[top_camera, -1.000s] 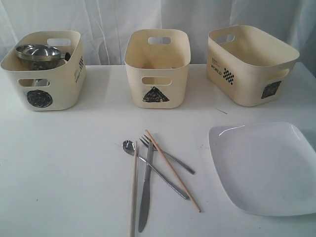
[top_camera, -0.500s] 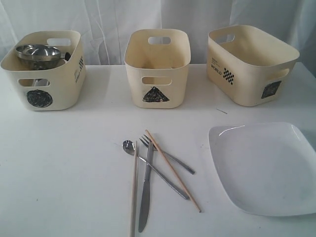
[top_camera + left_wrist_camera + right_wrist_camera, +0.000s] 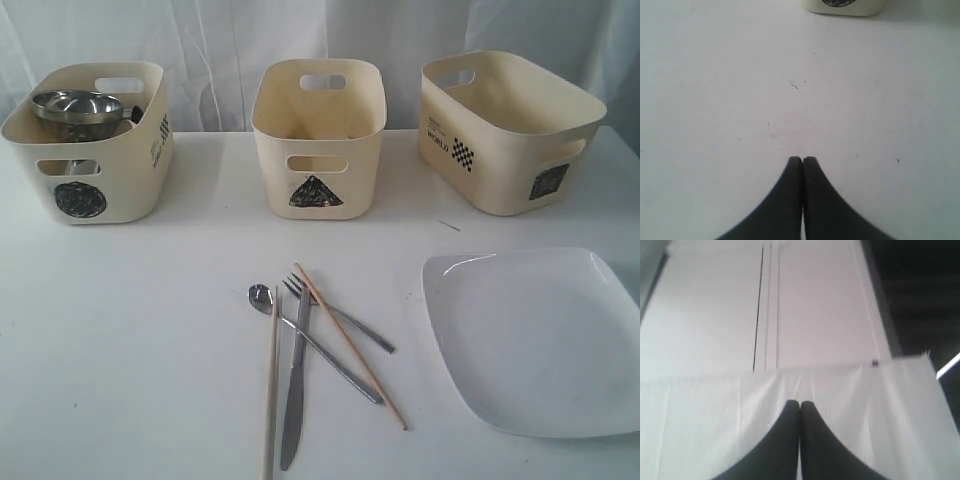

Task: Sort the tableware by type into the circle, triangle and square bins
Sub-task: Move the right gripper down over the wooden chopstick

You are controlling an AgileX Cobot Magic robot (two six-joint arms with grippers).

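White table (image 3: 150,350), white curtain (image 3: 200,40) behind; left claw (image 3: 802,159), right claw (image 3: 800,402) clenched, empty.

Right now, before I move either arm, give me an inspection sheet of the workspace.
Surface: white table.
Job's things: steel bowl in circle bin; spoon, fork, knife, two chopsticks piled crosswise on table; plate flat; triangle bin, square bin upright.
Clutter: thin dark fleck between square bin and plate.
Grippers: left gripper shut, right gripper shut, both empty.
Cables: nothing seen.
Surroundings: white curtain behind bins.
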